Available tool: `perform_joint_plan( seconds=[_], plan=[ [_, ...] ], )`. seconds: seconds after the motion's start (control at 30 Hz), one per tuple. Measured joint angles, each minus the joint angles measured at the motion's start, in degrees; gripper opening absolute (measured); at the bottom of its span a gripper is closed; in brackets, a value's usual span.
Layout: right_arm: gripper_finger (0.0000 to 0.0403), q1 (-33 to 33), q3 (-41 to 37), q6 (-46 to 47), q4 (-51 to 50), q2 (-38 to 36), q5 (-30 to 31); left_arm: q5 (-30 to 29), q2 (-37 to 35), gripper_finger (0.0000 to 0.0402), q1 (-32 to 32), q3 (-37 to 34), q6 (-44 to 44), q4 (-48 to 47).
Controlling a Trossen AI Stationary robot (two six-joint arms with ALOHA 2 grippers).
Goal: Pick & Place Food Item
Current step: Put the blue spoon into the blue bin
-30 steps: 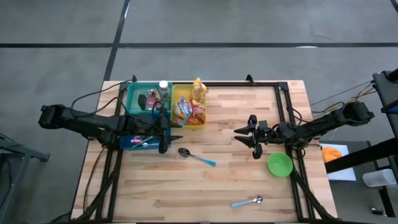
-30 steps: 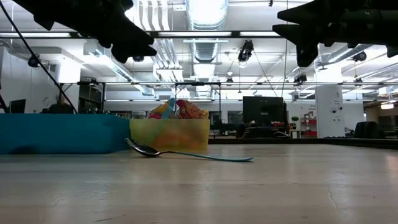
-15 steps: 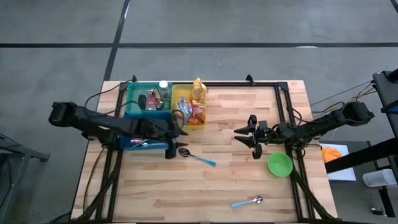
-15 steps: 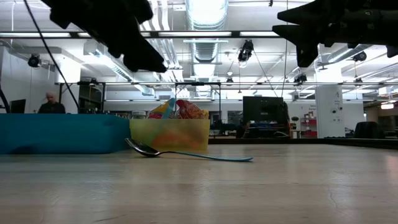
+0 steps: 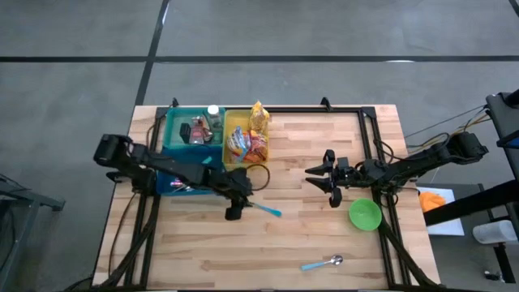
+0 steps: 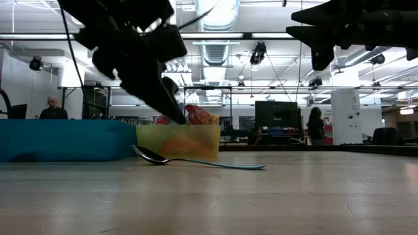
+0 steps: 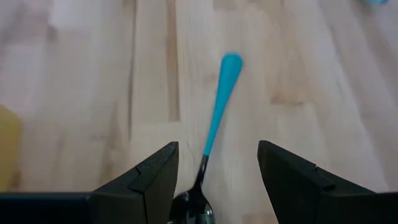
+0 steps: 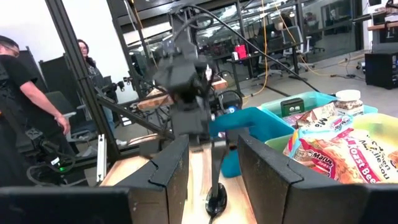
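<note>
A second spoon point(image 5: 323, 263) lies nearest, at the table's point(image 5: 324, 235) 5 o'clock edge. Mid-table, the left pincer point(image 5: 233, 212), fingers spread, hangs over the bowl of the blue-handled spoon point(image 5: 263, 208). The right pincer point(image 5: 324, 180), spread and empty, hovers at 3 o'clock, by the green bowl point(image 5: 365, 215). At 11 o'clock, the snack packets point(image 5: 250, 142) fill the yellow bin point(image 5: 235, 118).

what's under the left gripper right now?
The blue-handled spoon lies on the table directly below the open left gripper, its bowl between the fingers, not yet gripped. In the high view, the gripper covers the spoon's bowl; only the handle shows.
</note>
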Motion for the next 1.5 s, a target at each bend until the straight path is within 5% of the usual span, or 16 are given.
perform_joint_plan(
  seconds=[0.33, 0.87, 1.37, 1.5],
  plan=[
    [0.0135, 0.0, 0.0, 0.0, 0.0, 0.0, 0.0, 2.0, 9.7, 0.0224, -0.6, 1.7, 0.4, 1.0],
    [0.0135, 0.0, 0.2, 0.0, 0.0, 0.0, 0.0, -1.1, 10.8, 0.0218, -0.5, -1.3, 1.8, 4.8],
    [0.0135, 0.0, 0.4, 0.0, 0.0, 0.0, 0.0, -2.3, 10.8, 0.0027, -0.3, -1.7, 0.9, 5.2],
    [0.0135, 0.0, 0.4, 0.0, 0.0, 0.0, 0.0, -2.1, 10.7, 0.0008, 0.0, -1.8, 0.0, 5.6]
  ],
)
